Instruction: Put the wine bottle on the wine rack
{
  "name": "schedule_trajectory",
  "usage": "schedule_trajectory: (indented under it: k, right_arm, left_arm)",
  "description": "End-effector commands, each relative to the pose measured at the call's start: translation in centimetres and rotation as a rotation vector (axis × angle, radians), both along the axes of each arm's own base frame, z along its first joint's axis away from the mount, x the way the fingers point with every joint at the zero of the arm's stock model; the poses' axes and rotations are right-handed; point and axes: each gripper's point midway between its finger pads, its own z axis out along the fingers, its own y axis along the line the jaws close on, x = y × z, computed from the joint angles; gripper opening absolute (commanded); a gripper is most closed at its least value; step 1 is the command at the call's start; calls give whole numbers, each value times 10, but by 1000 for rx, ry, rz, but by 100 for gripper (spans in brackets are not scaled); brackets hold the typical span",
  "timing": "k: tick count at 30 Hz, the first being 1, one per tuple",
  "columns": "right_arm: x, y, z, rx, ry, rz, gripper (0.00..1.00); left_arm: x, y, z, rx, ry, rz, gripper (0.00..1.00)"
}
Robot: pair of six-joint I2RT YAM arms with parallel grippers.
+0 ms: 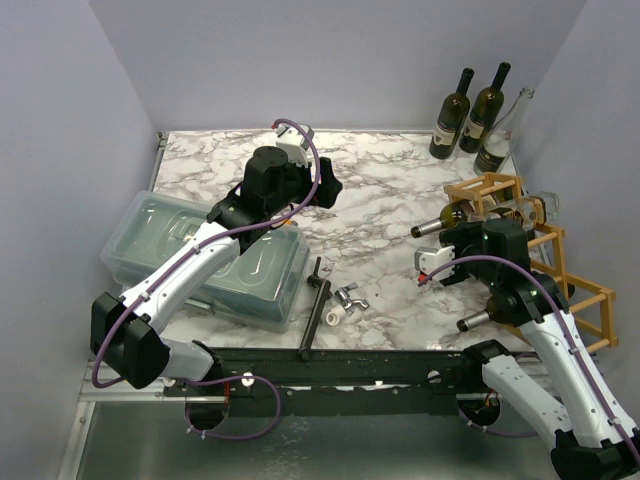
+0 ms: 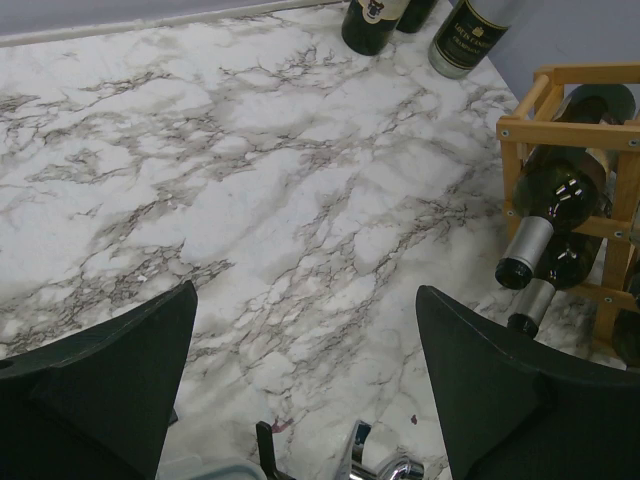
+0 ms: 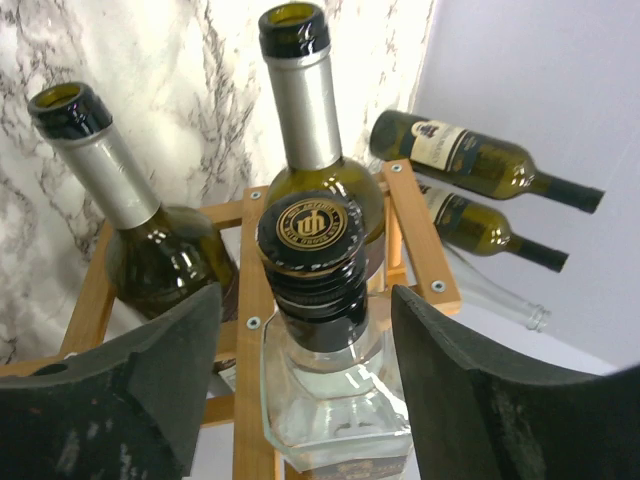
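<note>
The wine rack (image 1: 585, 300), a light wooden frame (image 3: 250, 300), stands at the right of the marble table. A clear wine bottle (image 3: 335, 390) with a black screw cap (image 3: 310, 250) lies in one cell, cap toward my right wrist camera. My right gripper (image 3: 305, 295) is open, its fingers on either side of the cap with a gap on both sides. Two green bottles (image 3: 310, 110) (image 3: 110, 170) lie in neighbouring cells, necks out. In the top view the right gripper (image 1: 483, 228) is visible by the rack. My left gripper (image 1: 325, 188) (image 2: 305, 290) hangs open and empty over the mid-table.
Three upright bottles (image 1: 470, 110) stand in the back right corner by the wall. A clear lidded plastic bin (image 1: 210, 255) sits at the left under the left arm. A metal tap (image 1: 345, 300) and a black bar (image 1: 315, 310) lie near the front middle.
</note>
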Motion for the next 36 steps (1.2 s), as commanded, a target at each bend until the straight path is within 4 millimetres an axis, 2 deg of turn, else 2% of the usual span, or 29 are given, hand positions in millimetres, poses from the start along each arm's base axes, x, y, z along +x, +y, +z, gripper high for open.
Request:
schedule_trajectory:
  k: [1, 5, 7, 8, 16, 18, 24, 27, 29, 32, 34, 36]
  right_arm:
    - [-2, 17, 9, 76, -34, 40, 72]
    - [-5, 28, 15, 118, -81, 76, 75]
    - [-8, 31, 15, 136, -101, 83, 85]
    - [-10, 32, 16, 150, -113, 85, 86]
    - [-34, 49, 29, 309, -151, 154, 89]
    - [-38, 57, 41, 392, -174, 175, 90]
    - [-44, 89, 110, 719, -189, 242, 88]
    - [-35, 99, 146, 851, -191, 238, 88]
    - [-21, 101, 166, 949, -194, 192, 88]
    - [6, 96, 198, 1206, -204, 34, 89]
    - [26, 95, 207, 1321, -180, -66, 89]
    - [47, 101, 211, 1388, -155, -114, 94]
  left_arm:
    - [4, 0, 5, 20, -18, 9, 92]
    - [5, 1, 3, 30, -16, 14, 92]
    - [6, 0, 3, 36, -17, 12, 92]
    - [6, 1, 3, 39, -16, 12, 92]
    - [10, 11, 5, 78, -38, 56, 92]
    - [11, 12, 5, 79, -40, 60, 92]
    - [15, 16, 0, 111, -42, 83, 92]
    - [15, 16, -2, 114, -37, 85, 92]
    - [15, 15, -2, 109, -34, 81, 92]
    - [14, 13, -1, 98, -30, 73, 92]
    - [13, 12, 1, 89, -28, 68, 92]
    - [11, 11, 3, 78, -28, 60, 92]
